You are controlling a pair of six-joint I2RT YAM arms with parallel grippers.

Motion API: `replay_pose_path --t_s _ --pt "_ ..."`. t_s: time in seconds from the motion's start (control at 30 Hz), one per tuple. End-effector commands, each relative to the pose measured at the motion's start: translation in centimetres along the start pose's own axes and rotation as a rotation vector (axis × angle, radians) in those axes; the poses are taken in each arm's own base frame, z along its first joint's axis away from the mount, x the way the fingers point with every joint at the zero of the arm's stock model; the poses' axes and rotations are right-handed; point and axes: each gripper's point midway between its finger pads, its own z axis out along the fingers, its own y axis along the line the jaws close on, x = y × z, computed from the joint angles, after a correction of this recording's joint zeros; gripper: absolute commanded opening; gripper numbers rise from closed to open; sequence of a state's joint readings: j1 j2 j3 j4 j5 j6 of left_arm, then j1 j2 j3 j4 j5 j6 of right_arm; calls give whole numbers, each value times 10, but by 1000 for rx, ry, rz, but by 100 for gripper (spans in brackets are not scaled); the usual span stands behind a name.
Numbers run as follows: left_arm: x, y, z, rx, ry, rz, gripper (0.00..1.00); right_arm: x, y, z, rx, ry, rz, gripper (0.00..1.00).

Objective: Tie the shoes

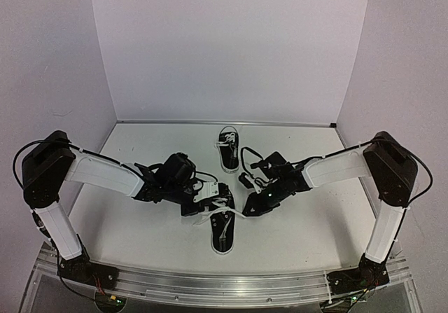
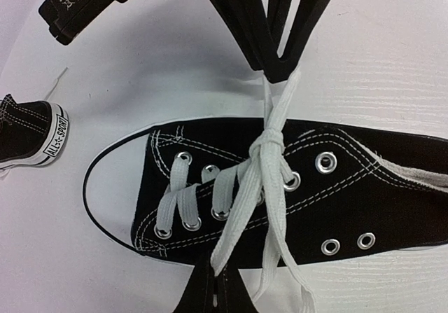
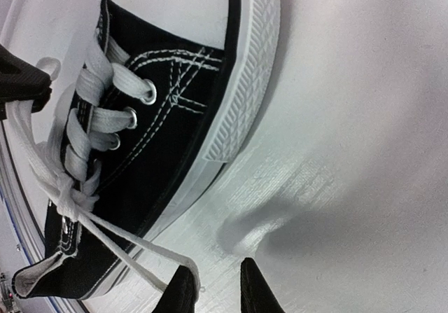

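The near shoe [image 1: 222, 234] lies at the table's front middle, black canvas with white laces. In the left wrist view it [image 2: 350, 187] lies on its sole, and its laces cross in one simple knot [image 2: 266, 142]. My left gripper [image 2: 214, 278] is shut on a lace strand [image 2: 234, 208] at the shoe's near side. My right gripper [image 3: 213, 279] stands at the shoe's far side with its jaws a little apart. A lace loop [image 3: 126, 253] is hooked over its left finger [image 3: 180, 292] and runs taut to the knot. It also shows in the left wrist view [image 2: 280, 64]. The second shoe [image 1: 227, 148] lies farther back.
The white table [image 1: 315, 222] is walled by white panels at the back and sides. The second shoe's heel [image 2: 28, 131] shows at the left of the left wrist view. A metal rail [image 1: 224, 285] runs along the near edge.
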State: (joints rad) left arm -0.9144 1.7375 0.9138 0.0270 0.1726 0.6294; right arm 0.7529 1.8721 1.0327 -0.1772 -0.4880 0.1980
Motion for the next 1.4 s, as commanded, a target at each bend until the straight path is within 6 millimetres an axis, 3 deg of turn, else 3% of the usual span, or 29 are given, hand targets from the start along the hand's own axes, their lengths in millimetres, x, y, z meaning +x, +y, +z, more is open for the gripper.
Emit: replay_pose_path --t_s 0.0,0.1,0.83,0.97,1.1,1.37 --pt "-3 13 -12 -50 -8 -9 0 2 -15 -2 92 17 -11 10" --pt "1 15 -11 -58 3 -17 0 2 -16 -3 99 19 -12 0" --pt "21 31 -27 -145 45 -61 0 9 -31 -21 179 14 -17 0" --pt "14 30 -35 -145 3 -54 0 9 -29 -24 169 9 -16 0" --pt "11 25 -30 -106 -7 -55 0 10 -24 -20 133 22 -14 0" --pt "15 30 -39 -149 -16 -61 0 11 -35 -31 172 4 -5 0"
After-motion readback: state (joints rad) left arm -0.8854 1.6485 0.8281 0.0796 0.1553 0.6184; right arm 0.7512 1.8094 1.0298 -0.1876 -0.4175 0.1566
